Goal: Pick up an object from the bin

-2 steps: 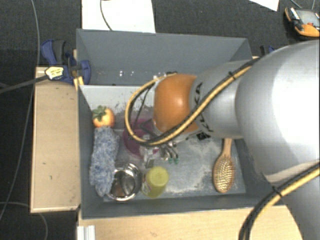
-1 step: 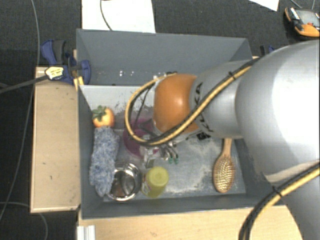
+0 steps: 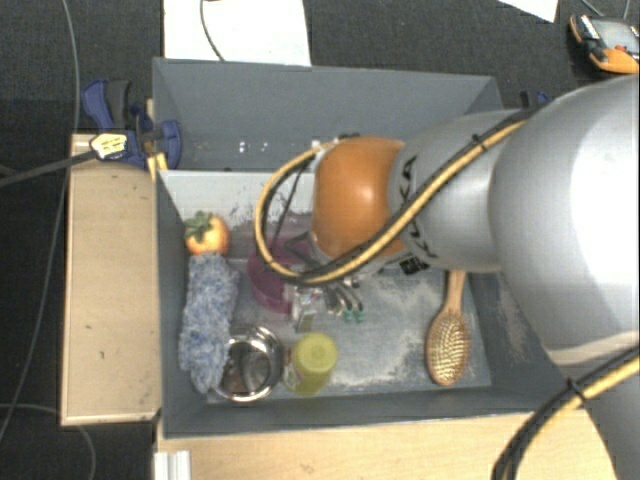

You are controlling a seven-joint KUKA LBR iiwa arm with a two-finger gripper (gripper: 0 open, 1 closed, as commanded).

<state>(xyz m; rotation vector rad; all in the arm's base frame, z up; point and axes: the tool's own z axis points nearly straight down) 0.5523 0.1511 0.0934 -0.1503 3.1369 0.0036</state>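
Purple round cup (image 3: pixel 268 280), partly hidden, middle of bin (image 3: pixel 330 118), just beside blue fuzzy cloth (image 3: pixel 207 318).

The grey bin (image 3: pixel 330 118) holds fruit (image 3: pixel 204 235), blue cloth (image 3: pixel 207 313), steel cup (image 3: pixel 245 369), yellow cylinder (image 3: pixel 313 362), hairbrush (image 3: pixel 450 340).

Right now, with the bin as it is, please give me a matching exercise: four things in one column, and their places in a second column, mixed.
Things
1. orange toy fruit with green top
2. shiny round metal bowl
3. oval wooden hairbrush
4. fuzzy blue cloth

Places in the grey metal bin, as the view shows it
a. right side
b. lower left corner
c. upper left corner
d. left side, between fruit and bowl

Pairs: 1-c, 2-b, 3-a, 4-d
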